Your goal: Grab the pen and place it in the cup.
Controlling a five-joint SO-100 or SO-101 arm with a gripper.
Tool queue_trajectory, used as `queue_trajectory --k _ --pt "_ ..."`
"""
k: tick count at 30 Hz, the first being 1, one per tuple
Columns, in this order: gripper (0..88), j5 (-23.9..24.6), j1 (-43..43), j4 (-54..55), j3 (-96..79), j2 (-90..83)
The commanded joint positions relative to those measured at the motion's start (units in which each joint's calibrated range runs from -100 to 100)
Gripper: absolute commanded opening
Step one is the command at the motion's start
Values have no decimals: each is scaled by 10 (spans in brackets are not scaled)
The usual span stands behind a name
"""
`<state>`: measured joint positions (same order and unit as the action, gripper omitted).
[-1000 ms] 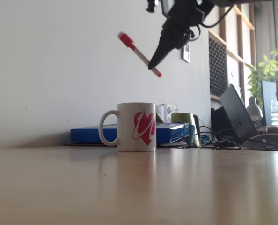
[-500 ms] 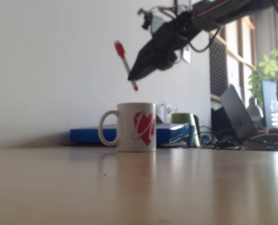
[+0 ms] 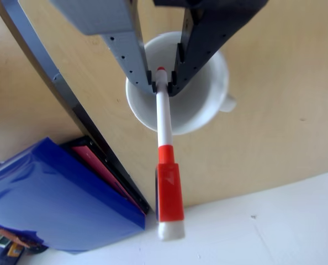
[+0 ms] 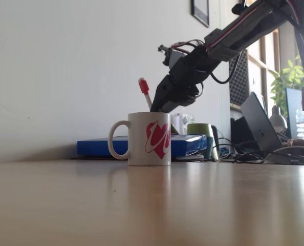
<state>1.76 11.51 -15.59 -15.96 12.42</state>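
In the other view, the gripper (image 3: 163, 83) is seen from above with its two fingers, one grey-blue and one black, closed narrowly on the white barrel of the pen (image 3: 164, 124) close to its small red tip. The pen's orange-red cap and whitish end piece are turned toward the camera, while the gripped end lies over the white inside of the cup (image 3: 208, 107), whose handle juts out to the right. The cup is set on the wooden table (image 3: 263, 66), and a blue folder (image 3: 59, 199) lies at the lower left. In the fixed view, the cup (image 4: 142, 139) is seen standing upright on the far part of the table (image 4: 152, 205), its handle to the left and its red-pink graphic facing the camera. The gripper (image 4: 159, 106) is held just above the cup's rim, and the pen (image 4: 145, 92) is seen rising, slightly tilted to the left, with its lower end hidden behind the rim. The blue folder (image 4: 98, 147) lies behind the cup.
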Motion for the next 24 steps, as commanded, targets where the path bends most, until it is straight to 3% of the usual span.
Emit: queue_trajectory --k 1,4,6,24 --pt "36 -3 2 12 9 -4" --pt "178 2 0 6 6 -4" --pt "222 2 0 5 5 -5" --pt "220 -5 -2 3 2 -8"
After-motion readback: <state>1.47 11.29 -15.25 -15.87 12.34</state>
